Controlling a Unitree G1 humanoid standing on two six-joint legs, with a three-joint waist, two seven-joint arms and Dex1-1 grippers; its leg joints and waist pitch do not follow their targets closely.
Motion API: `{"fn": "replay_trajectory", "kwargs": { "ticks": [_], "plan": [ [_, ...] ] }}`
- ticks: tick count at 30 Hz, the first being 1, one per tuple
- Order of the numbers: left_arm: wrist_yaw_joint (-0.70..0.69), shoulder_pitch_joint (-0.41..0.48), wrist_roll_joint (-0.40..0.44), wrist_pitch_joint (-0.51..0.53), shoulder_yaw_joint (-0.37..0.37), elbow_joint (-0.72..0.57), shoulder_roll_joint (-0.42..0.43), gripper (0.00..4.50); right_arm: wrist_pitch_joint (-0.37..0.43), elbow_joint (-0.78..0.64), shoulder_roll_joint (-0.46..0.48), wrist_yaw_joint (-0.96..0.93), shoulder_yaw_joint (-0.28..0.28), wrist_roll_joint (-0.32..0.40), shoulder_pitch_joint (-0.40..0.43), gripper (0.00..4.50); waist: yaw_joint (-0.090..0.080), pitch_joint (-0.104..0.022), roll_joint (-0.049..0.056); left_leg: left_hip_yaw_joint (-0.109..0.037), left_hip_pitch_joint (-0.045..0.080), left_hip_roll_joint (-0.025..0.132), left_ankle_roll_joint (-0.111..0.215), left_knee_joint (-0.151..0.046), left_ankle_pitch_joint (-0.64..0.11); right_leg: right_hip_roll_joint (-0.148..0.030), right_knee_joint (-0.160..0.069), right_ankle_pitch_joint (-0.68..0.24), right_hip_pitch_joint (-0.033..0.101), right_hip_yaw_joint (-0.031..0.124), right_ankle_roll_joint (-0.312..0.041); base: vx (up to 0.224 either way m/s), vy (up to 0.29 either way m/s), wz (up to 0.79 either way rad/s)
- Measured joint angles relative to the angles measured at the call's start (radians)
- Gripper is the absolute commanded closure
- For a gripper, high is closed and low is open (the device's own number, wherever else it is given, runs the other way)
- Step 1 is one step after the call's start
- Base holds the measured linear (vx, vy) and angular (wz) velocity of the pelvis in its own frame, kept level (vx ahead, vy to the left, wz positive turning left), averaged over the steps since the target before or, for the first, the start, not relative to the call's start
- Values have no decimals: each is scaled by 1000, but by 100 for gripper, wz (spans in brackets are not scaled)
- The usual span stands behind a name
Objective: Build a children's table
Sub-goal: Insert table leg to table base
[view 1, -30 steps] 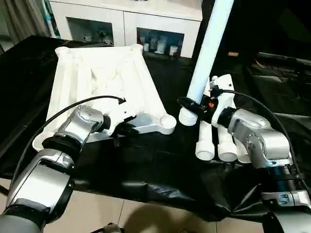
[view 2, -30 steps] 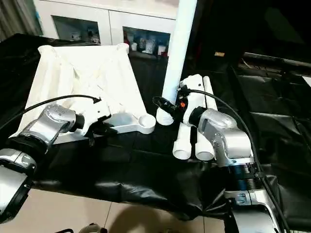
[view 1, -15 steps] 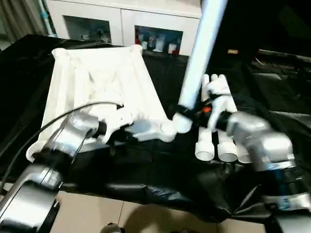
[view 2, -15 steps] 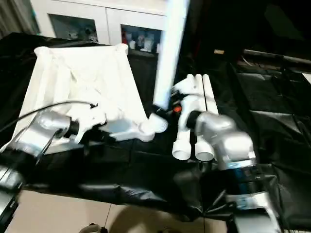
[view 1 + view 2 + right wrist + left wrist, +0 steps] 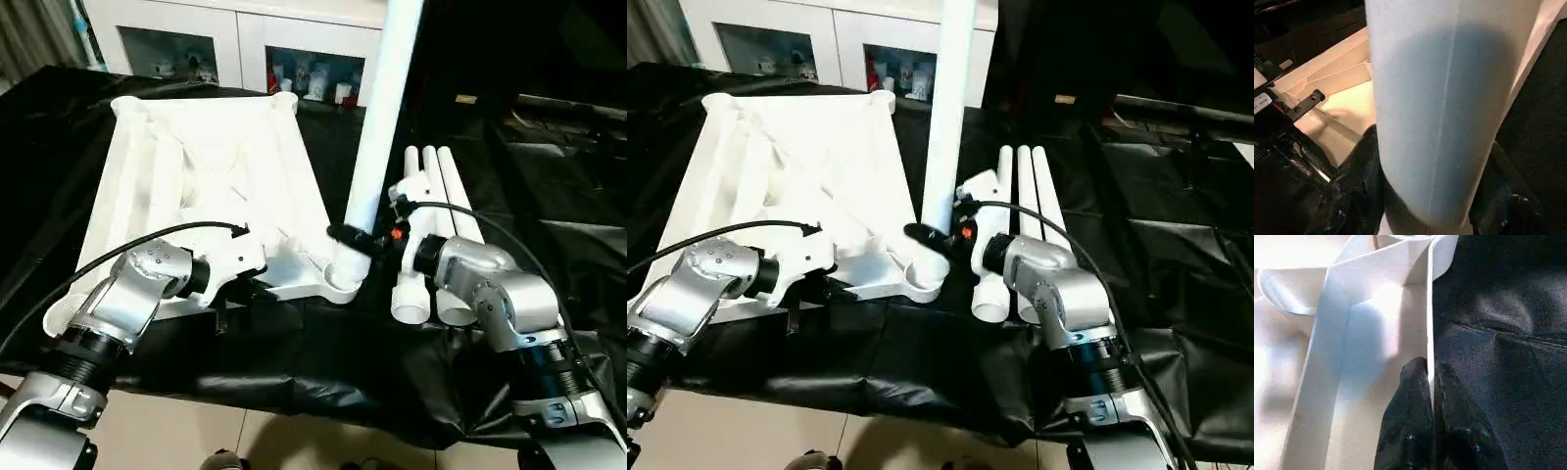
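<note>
The two head cameras look forward and down, sharing the upturned table top [image 5: 211, 186] at eleven o'clock; the left wrist camera sits hard against its rim [image 5: 1430, 323]; the right wrist camera sits close to, apparently, the upright leg [image 5: 1449, 98].

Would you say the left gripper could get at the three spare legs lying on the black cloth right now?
Probably not. The left gripper is shut on the tabletop's near rim, and the spare legs lie beyond the right gripper, which holds an upright leg at the corner socket between them.
</note>
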Motion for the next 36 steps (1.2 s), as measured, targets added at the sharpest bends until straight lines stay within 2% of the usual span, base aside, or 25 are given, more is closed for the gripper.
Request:
{"fn": "replay_trajectory", "kwargs": {
  "ticks": [8, 13, 27, 36],
  "plan": [
    [5, 19, -1, 1, 13, -24, 3, 450, 3, 28, 10, 31, 22, 2, -3, 264, -3, 2, -3, 0, 0, 0, 0, -2, 0, 0, -1, 0, -1, 0, 1, 0, 0, 0],
    [13, 27, -7, -17, 23, -24, 0, 450, -38, 80, 21, 35, 21, -5, -17, 264, -3, 2, -3, 1, 0, 0, 0, -2, 0, 0, -1, -1, -1, 0, 1, 0, 0, 0],
    [50, 72, -27, -40, 61, -41, -1, 450, -174, 184, 66, 34, 0, -13, -19, 264, -19, 2, -3, 1, 2, 0, 0, -3, 0, 0, -1, 0, 0, 0, 1, 0, 0, 0],
    [47, 70, -26, -55, 61, -31, 3, 450, -225, 213, 73, 50, 4, -23, -21, 264, -20, 1, -4, 1, 3, 0, 0, -4, 0, 0, -1, 0, 1, 0, 0, 0, 0, 0]
  ]
}}
